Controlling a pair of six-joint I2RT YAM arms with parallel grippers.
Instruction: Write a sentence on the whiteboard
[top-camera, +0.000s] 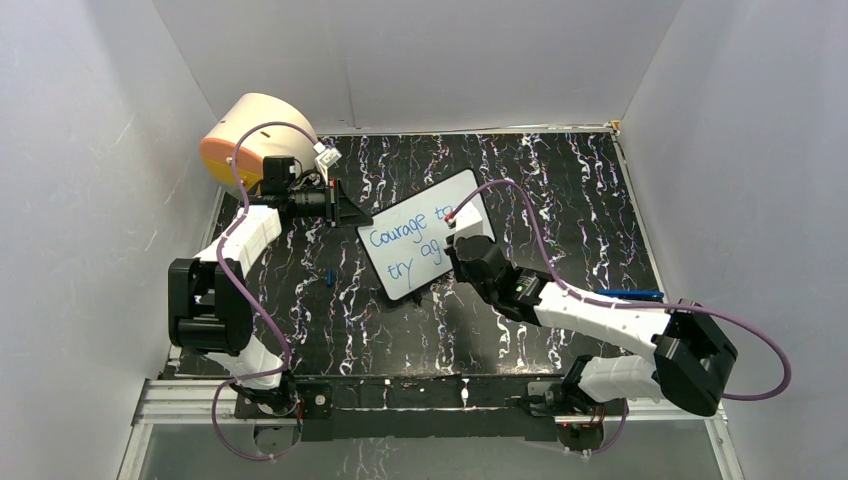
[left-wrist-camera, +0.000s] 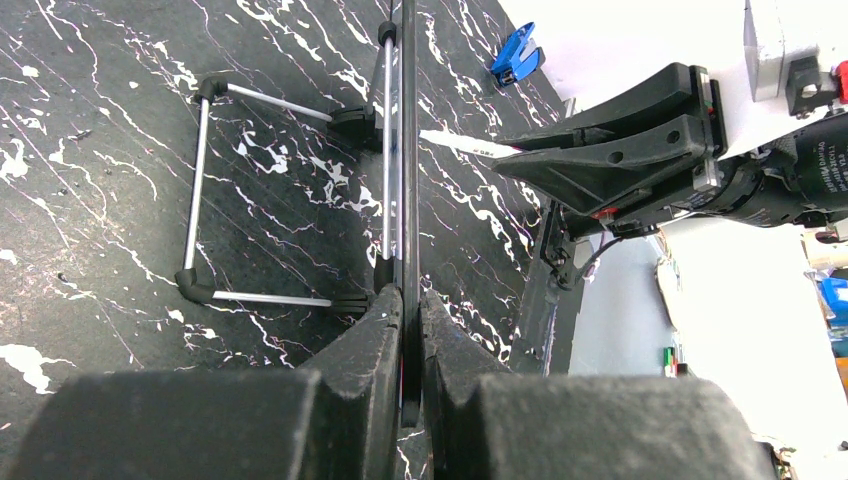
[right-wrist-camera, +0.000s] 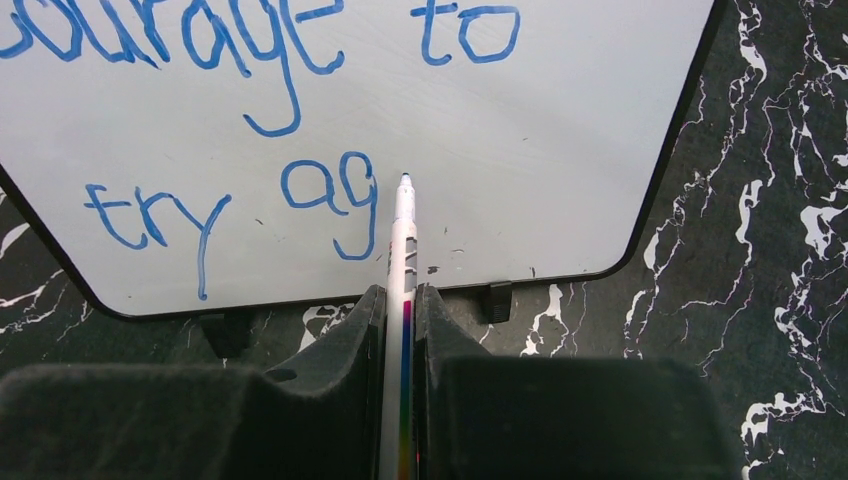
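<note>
Two letters of the last word are down: the sentence (right-wrist-camera: 330, 195) reads "Courage to" on the upper line and "try ag" on the lower. The step in hand is most likely the next letter of "again".

The right end effector (right-wrist-camera: 400, 300) is clenched on a slim white marker (right-wrist-camera: 403, 250). Its blue tip sits just right of the "g"; whether it touches the face I cannot tell. The left end effector (left-wrist-camera: 408, 300) is clamped on the edge of the whiteboard (right-wrist-camera: 560, 150), seen edge-on from that wrist.

To do this step well, the left grip should hold firm, since the board leans on a light wire stand (left-wrist-camera: 260, 190) and a hard push could rock it. Pen pressure should be light and even. The new stroke should begin close to the "g", match the height of the "a", and keep to the lower line's baseline. Bare space to the right looks enough for the remaining letters, if they are kept no wider than those written.

The whiteboard has a pale, glossy face, a thin black rim and rounded corners. It sits mid-worktop (top-camera: 560, 200) between the two arms, propped up and turned at an angle. The blue handwriting is rounded and legible, with both lines starting near the left edge.
</note>
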